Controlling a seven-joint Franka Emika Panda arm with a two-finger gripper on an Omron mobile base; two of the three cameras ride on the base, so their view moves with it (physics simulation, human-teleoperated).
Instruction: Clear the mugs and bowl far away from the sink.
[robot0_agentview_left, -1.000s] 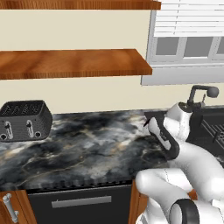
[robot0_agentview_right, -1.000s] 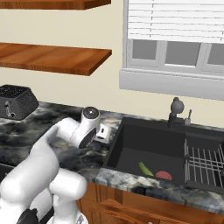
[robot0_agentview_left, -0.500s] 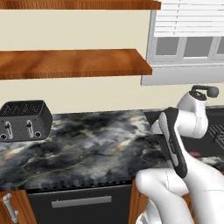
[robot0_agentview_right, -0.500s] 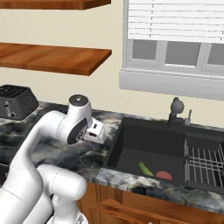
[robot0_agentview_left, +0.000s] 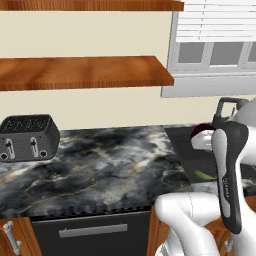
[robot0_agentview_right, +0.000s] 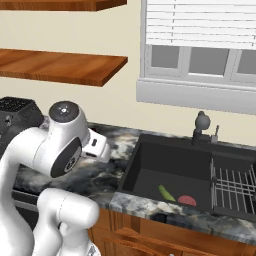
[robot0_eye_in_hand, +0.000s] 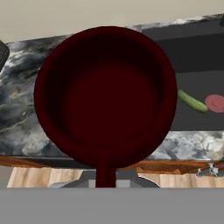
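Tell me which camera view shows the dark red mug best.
The hand view: the dark red mug faces the camera, mouth open, handle downward. The left base view shows a dark red sliver behind the arm; in the right base view the arm hides it.

The white arm rises from the base, folds at a high elbow and reaches forward, its dark-striped forearm standing nearly upright in the left base view and its round dark-capped joint uppermost in the right base view. The wrist sits raised above table height. The gripper (robot0_eye_in_hand: 106, 177) has its jaws closed tight on the handle of the dark red mug (robot0_eye_in_hand: 105, 94), holding it lifted, with the open mouth of the mug facing the hand camera.
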